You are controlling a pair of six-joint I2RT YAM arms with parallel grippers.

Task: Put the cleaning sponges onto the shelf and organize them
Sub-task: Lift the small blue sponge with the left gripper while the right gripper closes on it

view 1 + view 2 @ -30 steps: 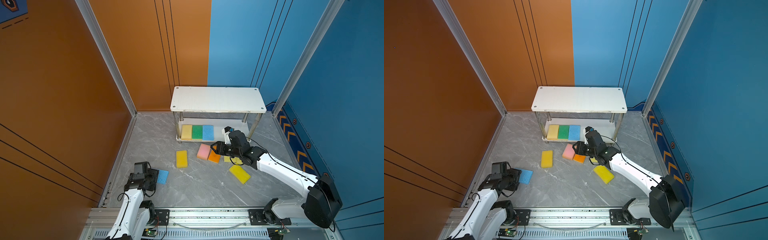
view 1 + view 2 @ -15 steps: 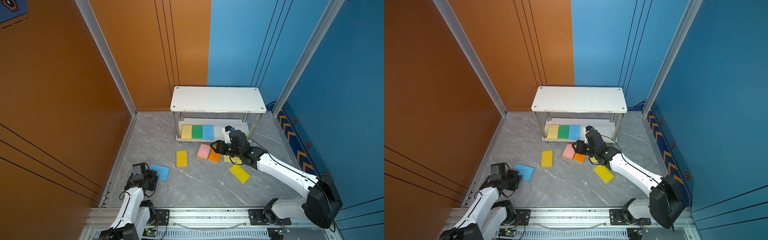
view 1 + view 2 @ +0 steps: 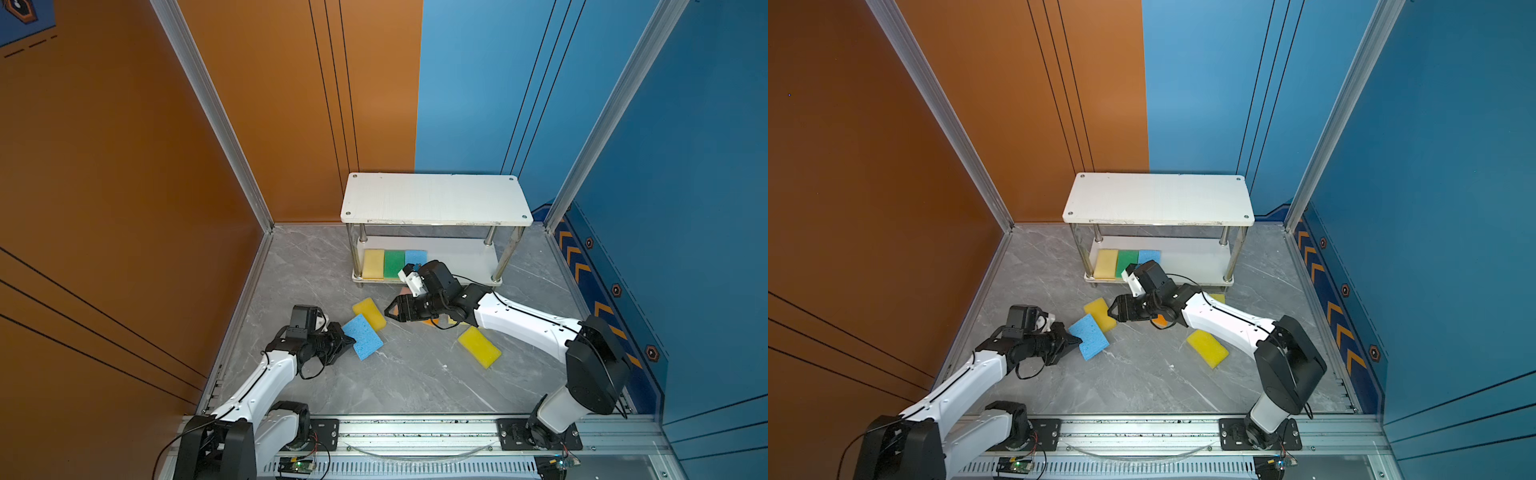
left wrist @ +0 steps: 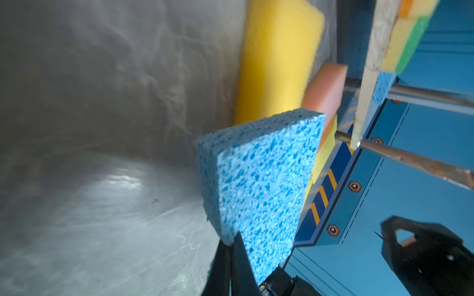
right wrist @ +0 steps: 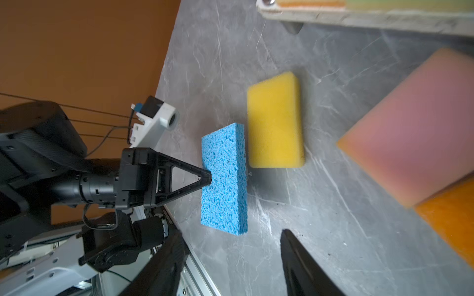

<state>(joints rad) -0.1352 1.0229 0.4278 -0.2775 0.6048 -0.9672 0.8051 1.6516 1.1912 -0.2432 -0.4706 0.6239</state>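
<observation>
Sponges (image 3: 1207,348) were split between the shelf (image 3: 432,199) and the grey desk (image 3: 415,382). At the left end of the shelf's lower board (image 3: 457,262), a pale yellow sponge (image 3: 372,264), a green sponge (image 3: 394,263) and a light blue sponge (image 3: 417,256) lay flat side by side in a row. The left tool (image 3: 348,338) was clamped on the middle of one long edge of a coarse blue sponge (image 3: 362,336). It held that sponge tilted and, judging by the shadow under it in the right wrist view, clear of the desk. Just beside it, toward the shelf, a rounded yellow sponge (image 3: 370,312) lay flat on the desk. The right tool (image 3: 392,311) hovered low in front of the shelf, pointing toward the held sponge, its fingers (image 5: 300,266) apart with nothing between them. Close by it on the desk lay a pink sponge (image 5: 410,128), touching an orange sponge (image 5: 451,217). A bright yellow sponge (image 3: 479,347) lay by itself nearer the front rail, beside the right arm (image 3: 519,324). In a top view, the corner of a half-hidden yellow sponge (image 3: 1217,297) showed behind that arm, near the shelf's right front post.
</observation>
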